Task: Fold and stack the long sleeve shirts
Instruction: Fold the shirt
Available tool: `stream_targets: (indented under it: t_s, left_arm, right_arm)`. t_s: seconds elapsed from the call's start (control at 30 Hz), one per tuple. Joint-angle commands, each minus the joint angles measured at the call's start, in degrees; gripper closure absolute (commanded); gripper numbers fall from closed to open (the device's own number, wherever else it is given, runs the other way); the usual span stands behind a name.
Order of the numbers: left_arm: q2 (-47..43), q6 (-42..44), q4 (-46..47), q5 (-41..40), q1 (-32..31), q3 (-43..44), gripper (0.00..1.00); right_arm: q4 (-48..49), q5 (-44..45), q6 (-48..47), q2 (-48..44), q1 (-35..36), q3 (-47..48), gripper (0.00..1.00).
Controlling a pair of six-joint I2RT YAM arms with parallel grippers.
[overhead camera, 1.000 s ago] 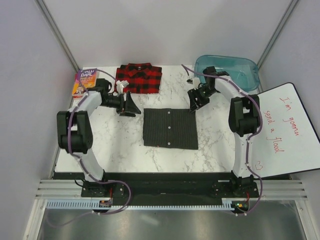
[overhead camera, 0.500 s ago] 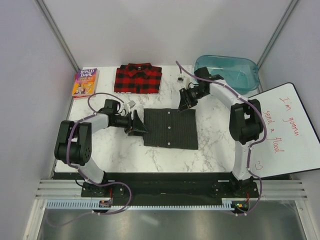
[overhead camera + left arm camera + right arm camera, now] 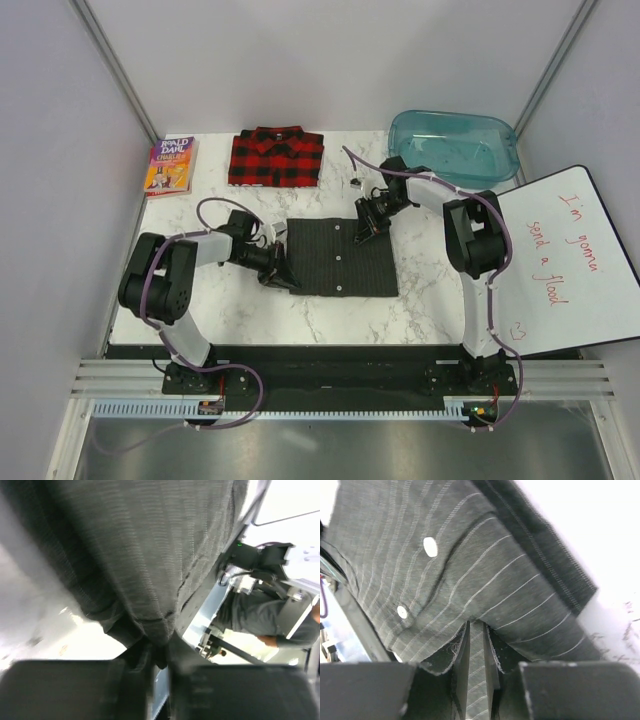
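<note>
The dark charcoal pinstriped shirt (image 3: 340, 257) lies folded in a rectangle at the table's middle. My left gripper (image 3: 283, 276) is shut on its lower left edge; the left wrist view shows the charcoal cloth (image 3: 150, 555) pinched between the fingers. My right gripper (image 3: 364, 232) is slightly open at the top edge right of the buttons; in the right wrist view the pinstriped fabric (image 3: 485, 590) shows between its jaws. The red-and-black plaid shirt (image 3: 277, 156) lies folded at the back of the table, apart from both grippers.
A colourful paperback book (image 3: 170, 165) lies at the back left. A blue plastic tub (image 3: 455, 143) stands at the back right. A whiteboard with red writing (image 3: 568, 260) leans along the right edge.
Both arms came in from the back of the table to the charcoal shirt. The left gripper closed on its lower left edge, the right partly closed at its top edge.
</note>
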Motion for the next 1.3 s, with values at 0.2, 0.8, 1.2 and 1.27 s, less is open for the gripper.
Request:
stream_targets:
  t_s: [0.2,0.8,1.2,1.27]
  left_arm:
    - [8.03,4.61,-11.86,-12.27,3.54,12.98,0.70]
    - [-4.84,9.91,-11.45,4.53,-1.29,11.86,0.40]
    - [12.96,10.32,-12.73,-6.37,3.63,10.89,0.44]
    - [8.76,13.30,-14.15,-2.27,3.46,9.49,0.45]
  right_arm:
    - [5.23,4.93,2.22,5.75,0.00,6.49,0.75]
    - [6.63,-18.99,10.13,-17.55,3.07,-19.94,0.52]
    - [-5.99,-5.90,2.41,-0.66,-4.57,-17.68,0.56]
    - [-10.65,-6.94,-4.08,-2.15,-3.96,-15.75,0.57]
